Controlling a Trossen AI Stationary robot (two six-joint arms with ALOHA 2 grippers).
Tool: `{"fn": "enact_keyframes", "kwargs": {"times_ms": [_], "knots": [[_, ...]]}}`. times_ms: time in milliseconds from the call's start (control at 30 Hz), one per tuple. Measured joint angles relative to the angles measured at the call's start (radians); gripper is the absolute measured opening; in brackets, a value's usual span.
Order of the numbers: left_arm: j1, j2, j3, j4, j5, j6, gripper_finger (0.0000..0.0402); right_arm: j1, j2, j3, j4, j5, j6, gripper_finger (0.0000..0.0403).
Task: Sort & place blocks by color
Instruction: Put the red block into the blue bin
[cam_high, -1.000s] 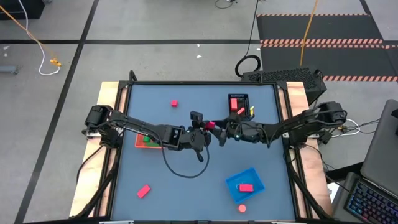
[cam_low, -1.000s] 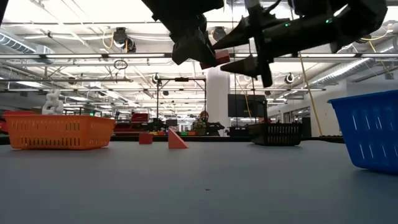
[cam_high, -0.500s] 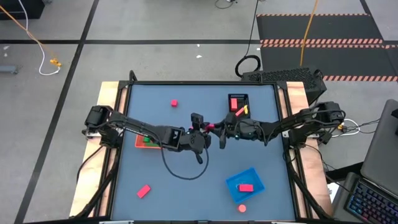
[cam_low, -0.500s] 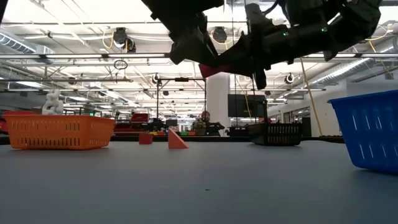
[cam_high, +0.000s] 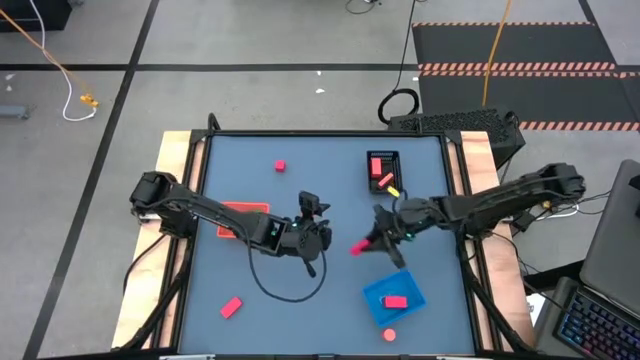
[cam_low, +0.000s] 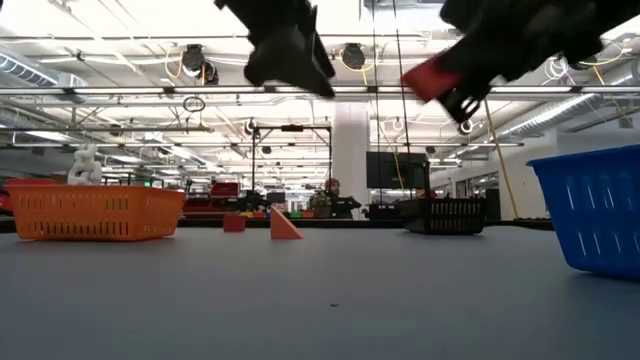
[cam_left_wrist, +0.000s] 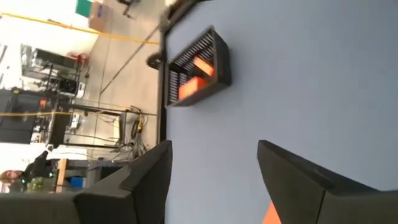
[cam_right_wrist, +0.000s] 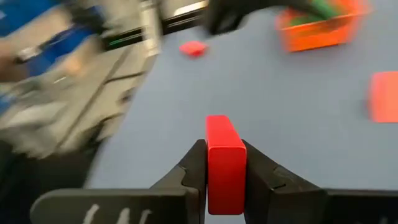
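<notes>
The right gripper (cam_high: 362, 245) pinches a red block (cam_high: 357, 247) above mid-table — long axis running out past its fingertips. The blue tray (cam_high: 379, 292) sits near, toward the table's front. The left gripper (cam_high: 313, 232) hovers empty, fingers apart.

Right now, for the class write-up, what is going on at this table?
The right tool is shut on a red block and holds it in the air over the middle of the table, just behind the blue tray. The left tool is open and empty beside it. Other blocks lie in the trays and loose on the table.
</notes>
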Motion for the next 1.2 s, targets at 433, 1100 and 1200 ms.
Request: {"fn": "enact_keyframes", "kwargs": {"times_ms": [433, 1100, 1200], "knots": [[0.052, -0.044, 0.0, -0.039, 0.061, -0.365, 0.0239, 0.335, -0.091, 0.0, -0.267, 0.081, 0.124, 0.0046], [0.081, -0.044, 0.0, -0.069, 0.41, -0.634, 0.0239, 0.495, -0.075, 0.0, -0.448, 0.399, 0.352, 0.0136], [0.08, -0.044, 0.0, -0.069, 0.41, -0.645, 0.0239, 0.503, -0.075, 0.0, -0.448, 0.389, 0.351, 0.0142]]}}
